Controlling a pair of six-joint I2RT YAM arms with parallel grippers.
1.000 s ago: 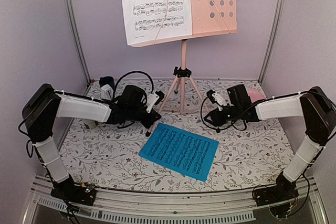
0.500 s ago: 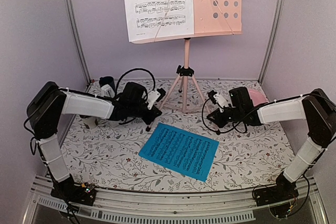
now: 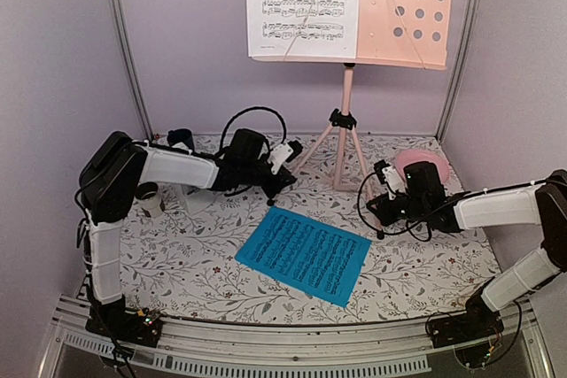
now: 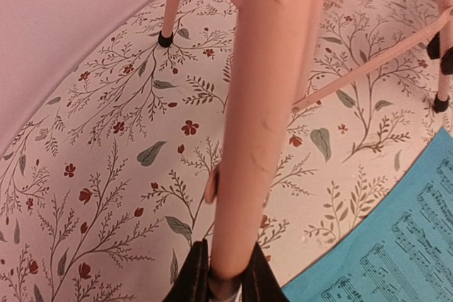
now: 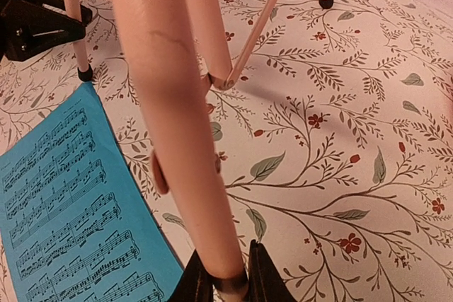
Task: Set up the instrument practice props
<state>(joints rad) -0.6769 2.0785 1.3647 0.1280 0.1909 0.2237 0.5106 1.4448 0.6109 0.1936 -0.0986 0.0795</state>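
The pink music stand (image 3: pixel 347 104) stands at the back, its perforated desk (image 3: pixel 403 6) carrying the white sheet (image 3: pixel 301 6). My left gripper (image 3: pixel 283 173) is shut on the stand's left tripod leg (image 4: pixel 262 104) near its foot. My right gripper (image 3: pixel 378 207) is shut on the right front leg (image 5: pixel 177 104), also low down. Both legs fill the jaws in the wrist views, left gripper (image 4: pixel 225 277) and right gripper (image 5: pixel 230 277). The bright blue sheet (image 3: pixel 303 254) lies flat on the floral table in front of the stand, beside each held leg: blue sheet (image 4: pixel 403 245), blue sheet (image 5: pixel 64 203).
A dark blue cup (image 3: pixel 182 139) sits at the back left and a pink plate (image 3: pixel 418 163) at the back right behind my right arm. A small white object (image 3: pixel 151 201) stands by my left arm. Metal frame posts (image 3: pixel 124 42) flank the back corners.
My right gripper has closed on the tripod leg. The stand, with both grippers on its legs, has shifted to the right.
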